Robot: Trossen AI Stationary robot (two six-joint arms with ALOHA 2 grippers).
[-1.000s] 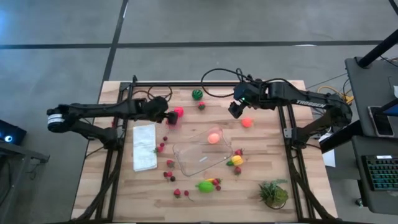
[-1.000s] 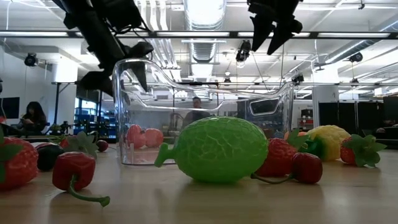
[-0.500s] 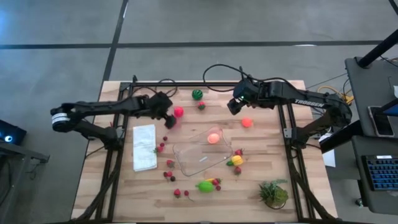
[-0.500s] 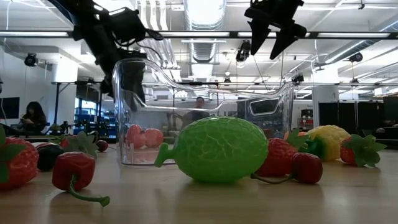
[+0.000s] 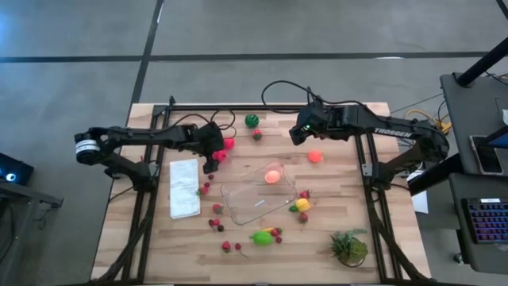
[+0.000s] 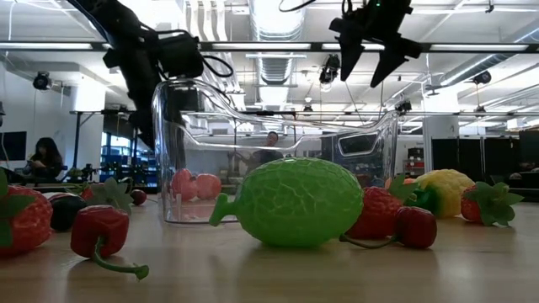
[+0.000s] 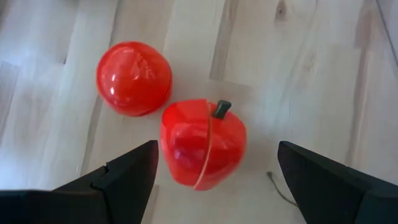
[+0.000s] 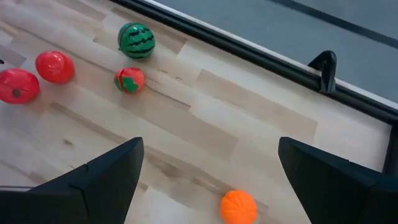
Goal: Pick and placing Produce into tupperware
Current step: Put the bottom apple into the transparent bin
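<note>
My left gripper (image 5: 213, 158) hangs open just over the far left of the table, pointing steeply down. Its fingers stand on either side of a red apple with a green stem (image 7: 202, 152) without touching it. A round red fruit (image 7: 134, 78) lies beside the apple. My right gripper (image 5: 297, 135) is open high above the far middle of the table, with nothing between its fingers (image 8: 211, 162). The clear tupperware (image 5: 258, 199) stands at the table's middle with an orange fruit (image 5: 273, 175) inside. More produce lies around it.
A striped melon (image 5: 252, 121), a strawberry (image 5: 258, 135) and an orange fruit (image 5: 316, 156) lie at the far side. Lime-green (image 5: 262, 237) and yellow (image 5: 302, 204) fruits and small berries lie near the tupperware. White cloth (image 5: 185, 187) at left, leafy tuft (image 5: 349, 246) at near right.
My left gripper has sunk toward the red fruits, shifting a little toward the table's near edge, and has rolled a good way about its own axis while staying open. My right gripper has rolled slightly in place. No fruit has moved.
</note>
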